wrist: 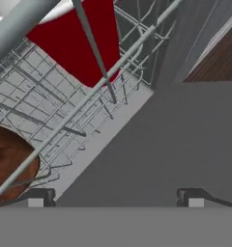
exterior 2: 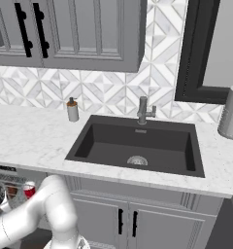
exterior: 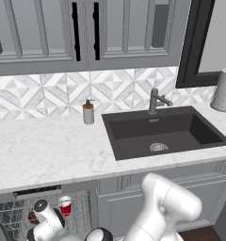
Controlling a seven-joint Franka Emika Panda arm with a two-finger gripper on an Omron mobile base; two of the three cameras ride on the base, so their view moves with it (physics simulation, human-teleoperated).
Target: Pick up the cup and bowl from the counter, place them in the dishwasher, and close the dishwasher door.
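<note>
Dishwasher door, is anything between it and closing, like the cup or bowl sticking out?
The pulled-out rack blocks it. The cup and bowl sit inside the wire rack, and the open gripper hangs over the bare door.

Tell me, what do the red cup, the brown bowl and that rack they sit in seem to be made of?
The small red tapered cup looks like smooth plastic: flat, even colour and a thin white rim. The round dark brown bowl appears wooden, since streaky grain shows on it, though it could be printed. The grey rack of the dishwasher looks like thin metal wire, perhaps coated.
</note>
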